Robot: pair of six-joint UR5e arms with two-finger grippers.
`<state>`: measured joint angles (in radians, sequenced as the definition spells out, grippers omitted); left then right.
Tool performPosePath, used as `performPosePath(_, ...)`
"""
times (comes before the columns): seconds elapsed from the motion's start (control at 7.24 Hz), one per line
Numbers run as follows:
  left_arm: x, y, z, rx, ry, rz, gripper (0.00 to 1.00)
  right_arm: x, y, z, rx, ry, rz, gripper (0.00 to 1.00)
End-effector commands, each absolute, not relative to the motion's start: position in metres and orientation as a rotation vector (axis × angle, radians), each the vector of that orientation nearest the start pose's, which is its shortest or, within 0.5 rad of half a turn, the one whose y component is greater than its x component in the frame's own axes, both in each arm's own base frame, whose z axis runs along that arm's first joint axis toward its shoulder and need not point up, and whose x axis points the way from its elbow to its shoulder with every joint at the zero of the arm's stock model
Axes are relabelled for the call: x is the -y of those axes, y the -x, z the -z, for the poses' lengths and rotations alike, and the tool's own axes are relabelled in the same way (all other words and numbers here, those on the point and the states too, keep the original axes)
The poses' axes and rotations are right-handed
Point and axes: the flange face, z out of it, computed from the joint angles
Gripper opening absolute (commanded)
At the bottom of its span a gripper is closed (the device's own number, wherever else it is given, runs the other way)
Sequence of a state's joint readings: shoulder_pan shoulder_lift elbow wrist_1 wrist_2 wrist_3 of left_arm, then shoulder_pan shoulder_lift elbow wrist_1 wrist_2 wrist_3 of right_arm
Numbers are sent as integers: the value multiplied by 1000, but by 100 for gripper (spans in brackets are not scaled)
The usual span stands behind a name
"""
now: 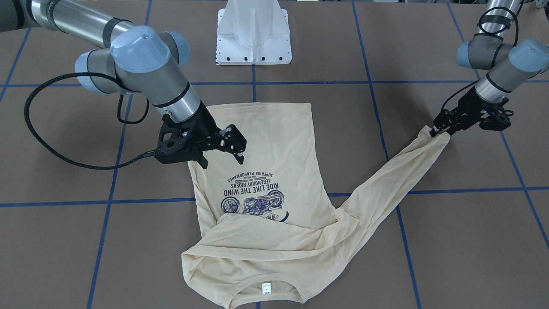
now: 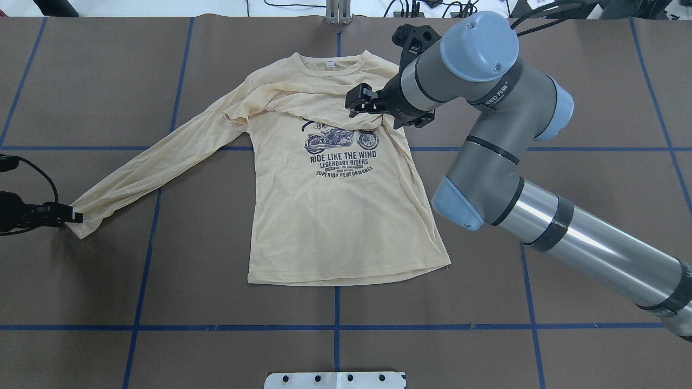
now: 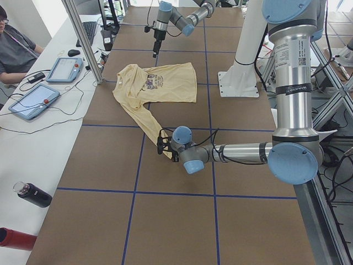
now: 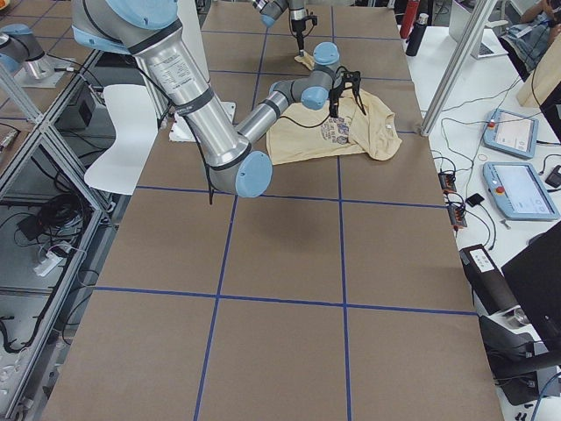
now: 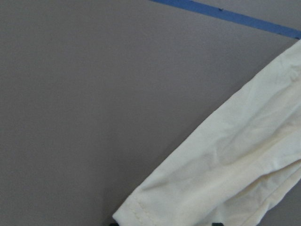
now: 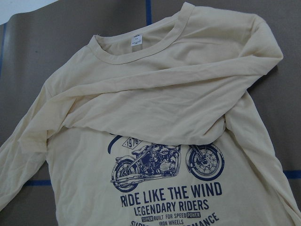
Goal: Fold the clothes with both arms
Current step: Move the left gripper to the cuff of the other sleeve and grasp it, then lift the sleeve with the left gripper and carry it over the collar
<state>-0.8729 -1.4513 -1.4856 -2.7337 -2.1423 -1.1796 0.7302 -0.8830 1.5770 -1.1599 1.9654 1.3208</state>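
Observation:
The clothes are one cream long-sleeved T-shirt (image 2: 335, 227) lying print-up on the brown table, neck away from the robot. One sleeve is folded across the chest (image 6: 155, 108), just above the motorcycle print. The other sleeve (image 1: 399, 171) stretches out sideways, and my left gripper (image 1: 439, 132) is closing on its cuff (image 5: 141, 209) low over the table. My right gripper (image 1: 221, 161) hovers open above the shirt's side edge near the print, with nothing between its fingers. In the overhead view it (image 2: 358, 102) sits over the folded sleeve.
The white pedestal base (image 1: 253, 34) stands at the robot's side of the table. Blue tape lines (image 2: 335, 327) grid the brown surface. Beyond the shirt's neck a side desk holds tablets (image 3: 33, 100), bottles (image 3: 33, 194) and a metal post (image 3: 83, 41); a person (image 3: 14, 47) sits there.

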Motion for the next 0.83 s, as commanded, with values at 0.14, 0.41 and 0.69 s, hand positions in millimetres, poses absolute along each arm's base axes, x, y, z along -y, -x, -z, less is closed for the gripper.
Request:
performPosePath(0.14,403,-235,-628,-1065,-122,162,0,536,456,-193,1127,-201,-209,99)
performPosePath(0.41,403,-235,-624,-1072,-124,163,0,536,457,-197,1124,-198,-209,99)
performPosePath(0.69,401,-234,-585,-1118,-139,144,0,537,456,-198,1123,-196,-210,99)
